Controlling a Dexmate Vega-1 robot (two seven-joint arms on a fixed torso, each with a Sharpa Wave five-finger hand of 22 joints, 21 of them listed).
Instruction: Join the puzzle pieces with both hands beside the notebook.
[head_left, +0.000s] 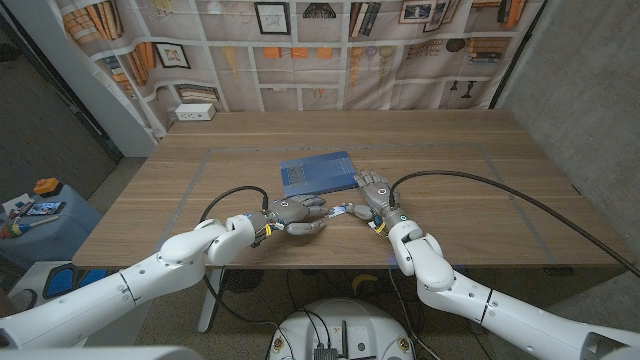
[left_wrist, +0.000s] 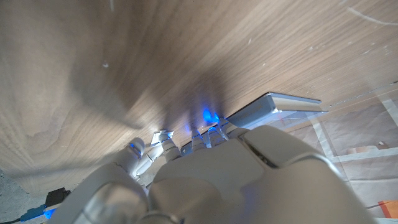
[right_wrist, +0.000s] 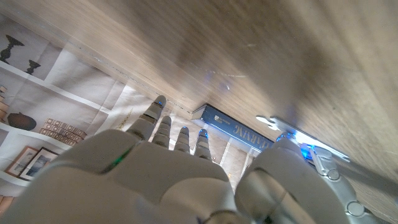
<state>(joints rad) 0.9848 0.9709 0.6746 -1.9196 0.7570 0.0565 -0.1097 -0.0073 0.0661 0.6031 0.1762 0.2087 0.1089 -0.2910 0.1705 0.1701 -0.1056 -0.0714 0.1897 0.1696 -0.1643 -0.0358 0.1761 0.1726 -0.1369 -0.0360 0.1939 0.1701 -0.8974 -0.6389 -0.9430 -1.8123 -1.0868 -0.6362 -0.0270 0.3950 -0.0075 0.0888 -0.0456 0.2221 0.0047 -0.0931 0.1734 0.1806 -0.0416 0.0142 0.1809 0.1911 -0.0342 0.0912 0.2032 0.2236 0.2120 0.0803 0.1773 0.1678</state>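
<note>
With a puzzle piece (head_left: 340, 211) pinched between my left hand (head_left: 293, 213) and right hand (head_left: 377, 193), just short of the blue notebook (head_left: 317, 172), I press the edges together slowly and level.

A brown wooden table (head_left: 470, 200) stands before a wall backdrop printed with bookshelves (head_left: 330, 40). A small white box (head_left: 195, 112) sits at its far left edge. Left of the table stands a blue container (head_left: 45, 232).
</note>
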